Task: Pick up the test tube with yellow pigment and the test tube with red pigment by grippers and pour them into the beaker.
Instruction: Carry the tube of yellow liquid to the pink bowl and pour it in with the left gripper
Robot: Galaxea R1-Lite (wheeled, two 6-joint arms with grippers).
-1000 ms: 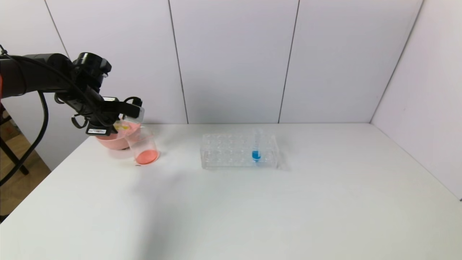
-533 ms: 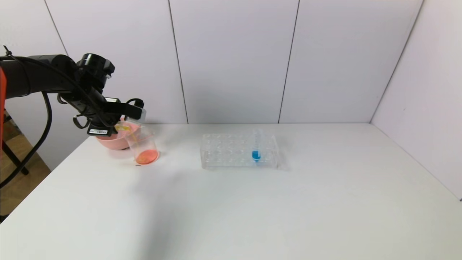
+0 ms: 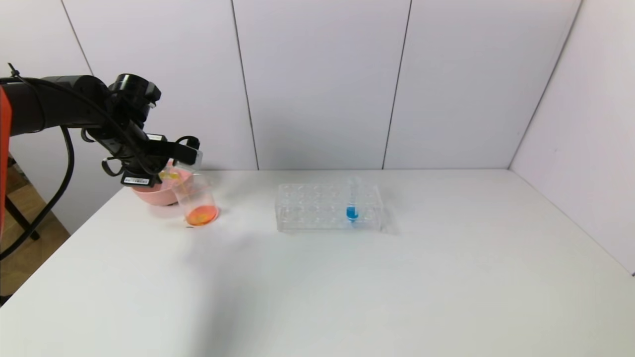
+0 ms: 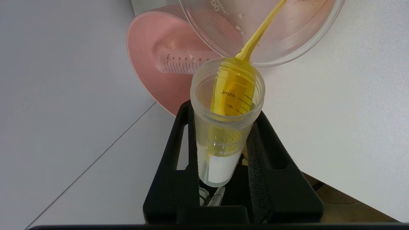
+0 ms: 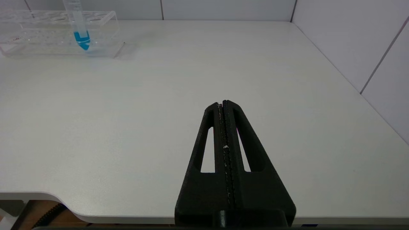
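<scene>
My left gripper is at the far left, shut on the test tube with yellow pigment. It holds the tube tilted, mouth over the beaker's rim. A yellow stream runs from the tube into the beaker, which stands next to the pink bowl with orange-red liquid at its bottom. In the left wrist view the gripper clamps the tube near its base, and the beaker lies just beyond. A clear tube with graduation marks lies in the bowl; no red liquid shows in it. My right gripper is shut and empty over the table's near right part.
The pink bowl stands at the table's far left edge, touching the beaker; it also shows in the left wrist view. A clear tube rack stands mid-table with a blue-liquid tube upright in it.
The left gripper has tilted the tube further. Yellow liquid now runs into the beaker, and the liquid there has turned from pink-red to orange.
</scene>
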